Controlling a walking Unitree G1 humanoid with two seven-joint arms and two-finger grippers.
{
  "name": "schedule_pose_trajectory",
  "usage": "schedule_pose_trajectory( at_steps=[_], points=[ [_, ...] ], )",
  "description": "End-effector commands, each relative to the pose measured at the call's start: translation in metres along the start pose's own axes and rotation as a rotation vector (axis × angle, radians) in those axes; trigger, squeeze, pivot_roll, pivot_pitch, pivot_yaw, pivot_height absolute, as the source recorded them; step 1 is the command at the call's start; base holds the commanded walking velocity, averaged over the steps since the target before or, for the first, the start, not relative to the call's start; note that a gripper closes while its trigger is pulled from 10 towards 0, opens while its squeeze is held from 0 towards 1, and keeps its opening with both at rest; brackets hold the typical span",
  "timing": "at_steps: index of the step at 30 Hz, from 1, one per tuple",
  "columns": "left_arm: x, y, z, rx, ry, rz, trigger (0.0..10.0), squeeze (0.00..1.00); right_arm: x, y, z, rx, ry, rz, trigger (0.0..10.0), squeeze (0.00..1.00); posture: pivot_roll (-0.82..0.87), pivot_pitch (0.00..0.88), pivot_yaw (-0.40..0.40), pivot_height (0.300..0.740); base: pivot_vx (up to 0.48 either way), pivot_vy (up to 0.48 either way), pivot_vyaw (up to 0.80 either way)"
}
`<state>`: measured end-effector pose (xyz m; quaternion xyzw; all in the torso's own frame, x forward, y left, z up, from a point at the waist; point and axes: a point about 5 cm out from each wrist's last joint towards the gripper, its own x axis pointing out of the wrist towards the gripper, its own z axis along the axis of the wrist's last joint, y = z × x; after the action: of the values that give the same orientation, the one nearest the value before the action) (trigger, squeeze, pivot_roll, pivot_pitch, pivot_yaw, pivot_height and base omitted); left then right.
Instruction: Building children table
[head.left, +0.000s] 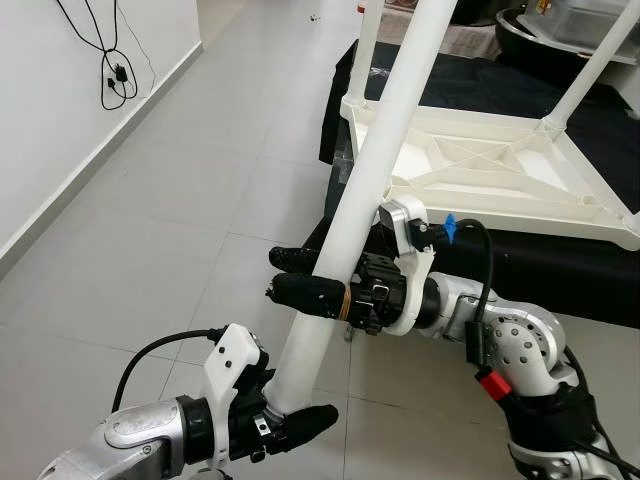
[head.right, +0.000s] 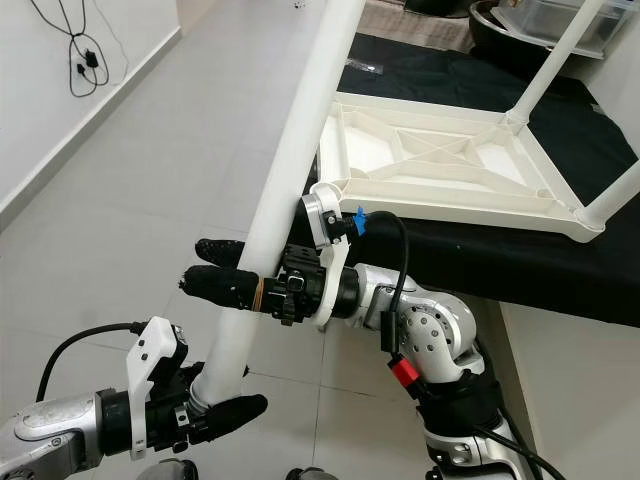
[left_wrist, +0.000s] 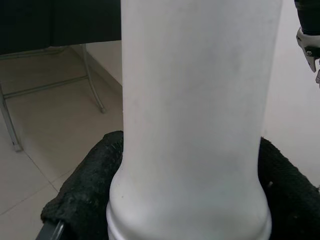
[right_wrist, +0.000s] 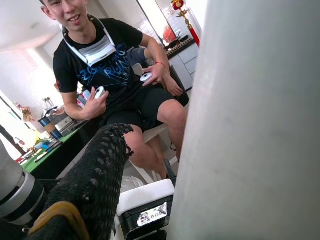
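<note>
Table leg (head.left: 370, 170), white plastic, slanted up from left gripper past upturned tabletop (head.left: 500, 170). I had left gripper (head.left: 290, 420) fingers pinching its flared base, right gripper (head.left: 305, 278) fingers open around mid-shaft. Judged it light, stiff, slick; base grip safest.

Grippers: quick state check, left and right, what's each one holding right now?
Left gripper: closed on the white table leg, near its lower end.
Right gripper: open around the same leg, higher up the shaft.

Head stereo pair looks down, sharing white table leg (head.left: 370, 170); wrist cameras pressed close against it.
</note>
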<state>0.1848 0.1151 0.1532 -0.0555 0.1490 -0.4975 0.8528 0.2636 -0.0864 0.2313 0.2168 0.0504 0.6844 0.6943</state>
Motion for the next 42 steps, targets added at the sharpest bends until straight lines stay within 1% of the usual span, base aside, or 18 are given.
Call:
schedule_pose_trajectory(
  at_steps=[1,6,11,12,13,14,15,18,26,28,31,32,35,38,39,42],
  points=[
    [0.002,-0.001,-0.004,-0.004,0.017,-0.019,10.0,0.00,0.002,0.003,0.000,-0.002,0.003,0.017,10.0,0.00,0.08,0.146,-0.120,0.740,0.000,0.000,0.00],
    [0.003,0.000,-0.004,-0.005,0.016,-0.026,10.0,0.00,0.007,0.007,-0.006,-0.005,0.023,0.033,10.0,0.00,0.08,0.145,-0.121,0.740,0.000,0.000,0.00],
    [0.003,0.000,-0.004,-0.003,0.018,-0.026,10.0,0.00,0.007,0.008,-0.007,-0.001,0.025,0.038,10.0,0.00,0.08,0.144,-0.120,0.740,0.000,0.000,0.00],
    [0.003,0.000,-0.005,-0.005,0.019,-0.025,10.0,0.00,0.007,0.008,-0.007,-0.001,0.026,0.040,7.4,0.00,0.08,0.142,-0.117,0.740,0.000,0.000,0.00],
    [0.003,0.000,-0.005,-0.005,0.019,-0.025,10.0,0.00,0.007,0.008,-0.007,-0.001,0.026,0.040,7.4,0.00,0.08,0.142,-0.117,0.740,0.000,0.000,0.00],
    [0.002,0.000,-0.004,-0.009,0.016,-0.025,10.0,0.00,0.008,0.009,-0.008,0.000,0.032,0.048,1.5,0.00,0.08,0.142,-0.116,0.740,0.000,0.000,0.00],
    [0.002,-0.001,-0.004,-0.005,0.019,-0.029,10.0,0.00,0.008,0.010,-0.009,0.000,0.034,0.051,0.0,0.00,0.08,0.141,-0.118,0.740,0.000,0.000,0.00],
    [0.002,-0.001,-0.004,0.003,0.022,-0.034,10.0,0.00,0.008,0.011,-0.010,-0.001,0.035,0.054,0.0,0.00,0.08,0.141,-0.118,0.740,0.000,0.000,0.00],
    [0.002,0.001,-0.005,-0.008,0.026,-0.024,10.0,0.00,0.008,0.010,-0.011,0.006,0.029,0.044,0.0,0.00,0.08,0.140,-0.114,0.740,0.000,0.000,0.00],
    [0.002,0.001,-0.009,-0.018,0.066,-0.024,10.0,0.00,0.007,0.009,-0.009,0.003,0.021,0.040,0.0,0.00,0.08,0.138,-0.114,0.740,0.000,0.000,0.00],
    [0.002,0.001,-0.010,-0.024,0.069,-0.024,10.0,0.00,0.007,0.009,-0.009,0.002,0.019,0.038,0.0,0.00,0.08,0.138,-0.113,0.740,0.000,0.000,0.00],
    [0.001,-0.001,-0.011,-0.022,0.068,-0.035,10.0,1.00,0.006,0.008,-0.008,-0.001,0.018,0.032,0.0,0.00,0.08,0.138,-0.113,0.740,0.000,0.000,0.00],
    [-0.001,-0.002,-0.013,-0.019,0.074,-0.049,10.0,1.00,0.005,0.007,-0.007,-0.008,0.018,0.026,0.0,0.00,0.08,0.129,-0.114,0.740,0.000,0.000,0.00],
    [-0.003,0.000,-0.014,-0.006,0.076,-0.016,10.0,1.00,0.001,0.005,-0.005,-0.022,0.017,0.011,0.0,0.00,0.09,0.114,-0.114,0.740,0.000,0.000,0.00],
    [-0.006,0.001,-0.016,-0.004,0.088,-0.005,10.0,0.00,-0.003,0.002,-0.001,-0.033,0.013,-0.006,0.0,0.00,0.09,0.114,-0.114,0.740,0.000,0.000,0.00],
    [-0.008,0.002,-0.017,-0.002,0.095,0.001,10.0,0.00,-0.006,0.000,0.001,-0.041,0.011,-0.020,0.0,0.00,0.09,0.108,-0.115,0.740,0.000,0.000,0.00]
  ],
)
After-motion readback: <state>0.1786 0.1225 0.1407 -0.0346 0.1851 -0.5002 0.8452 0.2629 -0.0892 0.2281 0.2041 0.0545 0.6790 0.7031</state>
